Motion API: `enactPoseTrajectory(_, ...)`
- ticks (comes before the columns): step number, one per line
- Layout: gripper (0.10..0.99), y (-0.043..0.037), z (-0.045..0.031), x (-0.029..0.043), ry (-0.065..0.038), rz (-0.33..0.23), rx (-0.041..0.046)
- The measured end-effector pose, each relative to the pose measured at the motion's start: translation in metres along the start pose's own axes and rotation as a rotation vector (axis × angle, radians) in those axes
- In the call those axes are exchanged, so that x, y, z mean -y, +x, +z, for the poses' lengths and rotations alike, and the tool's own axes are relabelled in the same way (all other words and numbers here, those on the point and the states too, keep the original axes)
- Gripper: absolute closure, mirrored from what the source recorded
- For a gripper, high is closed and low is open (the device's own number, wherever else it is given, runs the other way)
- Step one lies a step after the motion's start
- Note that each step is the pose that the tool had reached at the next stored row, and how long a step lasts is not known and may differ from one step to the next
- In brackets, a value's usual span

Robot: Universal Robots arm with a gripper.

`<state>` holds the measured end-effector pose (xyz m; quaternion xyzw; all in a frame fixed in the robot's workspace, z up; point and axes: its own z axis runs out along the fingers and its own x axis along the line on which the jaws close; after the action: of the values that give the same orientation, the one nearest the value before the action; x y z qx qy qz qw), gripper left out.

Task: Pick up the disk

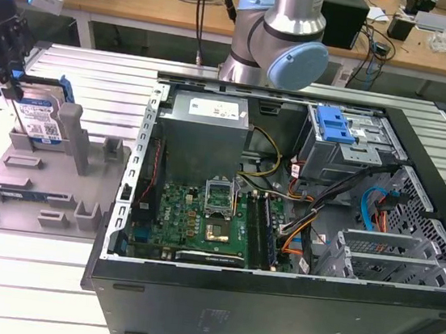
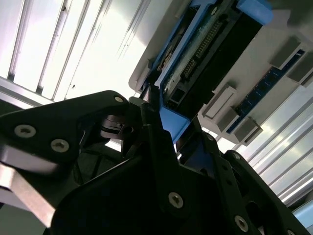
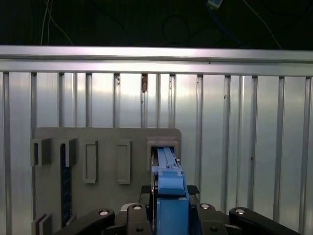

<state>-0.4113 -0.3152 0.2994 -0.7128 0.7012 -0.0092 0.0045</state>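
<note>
The disk (image 1: 43, 122) stands on edge in a slot at the back of the grey fixture plate (image 1: 32, 192), at the exterior view's left. Its blue-and-white label faces the camera and a blue rail (image 1: 68, 111) runs along its edge. My gripper (image 1: 14, 92) comes down on it from above, with the fingers on either side of it. In the first wrist view the disk's blue rail (image 3: 168, 166) sits between the black fingertips of the gripper (image 3: 169, 191), which press against it. In the second wrist view a finger (image 2: 156, 127) lies against the disk (image 2: 210, 44).
An open computer case (image 1: 400, 319) lies beside the fixture, toward the exterior view's right, with a grey power-supply box (image 1: 208, 120) and a bright blue caddy (image 1: 332, 125) inside. The arm's base (image 1: 280, 35) stands behind the case. The fixture holds several other slots (image 3: 90, 161).
</note>
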Motion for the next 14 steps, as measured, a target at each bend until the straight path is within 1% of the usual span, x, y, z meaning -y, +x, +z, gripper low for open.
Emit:
enactPoseTrajectory(4, 0.722, 0.0010, 0.0003, 0.0000, 0.000, 0.000, -0.0001)
enactPoseTrajectory(5, 0.722, 0.0011, -0.0004, -0.0001, 0.000, 0.000, -0.0002)
enactPoseTrajectory(7, 0.722, 0.0011, -0.0046, 0.0001, 0.000, 0.000, 0.0000)
enactPoseTrajectory(9, 0.722, 0.0012, -0.0156, 0.0003, 0.000, 0.000, 0.0000)
enactPoseTrajectory(11, 0.722, 0.0012, -0.0294, 0.0005, 0.000, 0.000, 0.0000)
enactPoseTrajectory(14, 0.722, 0.0013, -0.0448, 0.0008, 0.000, 0.000, 0.0000)
